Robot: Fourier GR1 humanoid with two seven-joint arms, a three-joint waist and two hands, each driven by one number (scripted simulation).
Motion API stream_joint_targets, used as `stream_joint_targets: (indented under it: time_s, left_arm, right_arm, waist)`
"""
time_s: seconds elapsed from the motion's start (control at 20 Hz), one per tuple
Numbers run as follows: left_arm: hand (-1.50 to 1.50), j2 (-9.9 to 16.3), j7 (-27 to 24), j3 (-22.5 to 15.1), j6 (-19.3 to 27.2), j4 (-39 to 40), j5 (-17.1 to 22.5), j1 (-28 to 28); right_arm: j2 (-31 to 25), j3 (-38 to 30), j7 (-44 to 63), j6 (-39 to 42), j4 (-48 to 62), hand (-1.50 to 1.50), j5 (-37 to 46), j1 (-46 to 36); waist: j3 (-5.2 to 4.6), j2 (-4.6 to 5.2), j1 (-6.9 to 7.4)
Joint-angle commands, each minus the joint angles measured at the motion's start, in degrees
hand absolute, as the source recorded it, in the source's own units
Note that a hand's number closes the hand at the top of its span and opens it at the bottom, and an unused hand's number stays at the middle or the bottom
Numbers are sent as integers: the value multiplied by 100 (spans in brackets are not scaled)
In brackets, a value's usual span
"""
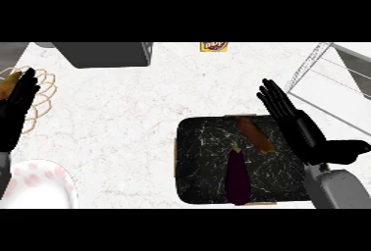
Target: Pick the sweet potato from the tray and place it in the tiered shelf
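Two vegetables lie on the dark marbled tray (203, 162), which sits on the white marbled bench (145, 112) close to its near edge, toward the right side. We see the sweet potato (255, 134), orange-brown and long, at the far middle part of the tray, lying at a slant. Near it, more to the left and reaching to the tray's near edge, is a dark purple eggplant (238, 177); the two are just apart.

Our right hand (301, 130) is over the right edge of the tray, just beside the sweet potato, with its fingers straight and spread apart; it holds nothing. The grey forearm (339, 188) behind it comes in from the lower right corner.

Our left hand (16, 105) shows at the left edge of the bench, also with straight fingers and nothing in it, resting over a round woven wire basket (45, 93) that has something yellowish inside.

At the right far corner stands the tiered shelf (330, 81), made of thin grey wire with a pale surface. At the far edge we see a dark grey box-like thing (105, 53) and a small yellow packet (214, 46). At the near left corner is a white plate (43, 186) with pink spots.
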Motion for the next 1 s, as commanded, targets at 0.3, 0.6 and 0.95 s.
stream_joint_targets:
  time_s: [0.3,0.6,0.95]
  left_arm:
    - [0,-1108,-90,-731,-17,-375,71,-81]
    - [0,-1480,-21,-1088,-17,-440,21,-44]
    - [0,-1871,20,-1168,129,-404,-318,18]
  right_arm:
    - [870,-557,705,-267,150,-150,-1106,-454]
    - [-1342,-691,-45,-2297,739,-150,3006,-932]
    - [-930,-1339,-1758,-1476,1196,-150,2012,-708]
  waist:
    - [71,187,60]
    - [-61,41,114]
    - [-63,-5,152]
